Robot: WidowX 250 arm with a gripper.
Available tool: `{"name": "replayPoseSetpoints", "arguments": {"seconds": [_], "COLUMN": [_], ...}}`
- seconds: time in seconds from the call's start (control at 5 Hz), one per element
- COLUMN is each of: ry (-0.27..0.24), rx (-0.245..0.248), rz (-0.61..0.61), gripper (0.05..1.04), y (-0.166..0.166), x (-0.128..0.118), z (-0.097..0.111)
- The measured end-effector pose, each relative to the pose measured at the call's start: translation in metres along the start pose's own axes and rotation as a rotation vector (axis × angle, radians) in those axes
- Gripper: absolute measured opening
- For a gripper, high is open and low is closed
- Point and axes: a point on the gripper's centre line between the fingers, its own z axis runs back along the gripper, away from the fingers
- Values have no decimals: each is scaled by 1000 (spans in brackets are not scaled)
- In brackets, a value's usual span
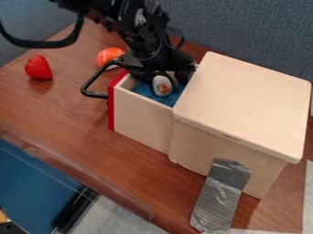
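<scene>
Perhaps tool, low over drawer, could snag box through tight clearance; white thing could roll if bumped. Can't tell whether tool clamped or apart.

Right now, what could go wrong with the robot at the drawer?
The gripper is right by the small white thing at the open drawer, so it might knock it or bump the drawer's side. The orange thing is close to the black handle; a nudge could shift it.
</scene>
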Motion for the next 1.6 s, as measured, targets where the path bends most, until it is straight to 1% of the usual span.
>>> {"name": "replayPoseSetpoints", "arguments": {"seconds": [0.2, 0.4, 0.6, 0.8, 1.0, 1.4, 1.6], "ry": [20, 25, 26, 32, -1, -99, -151], "rx": [8, 5, -2, -21, -65, -170, -162], "rz": [13, 3, 0, 15, 36, 76, 90], "gripper": [665, 370, 206, 114, 74, 68, 68], "y": [1, 1, 1, -2, -11, -34, -24], "x": [0, -1, -1, 1, 12, 46, 60], "z": [-3, -4, -4, 0, 19, 60, 72]}}
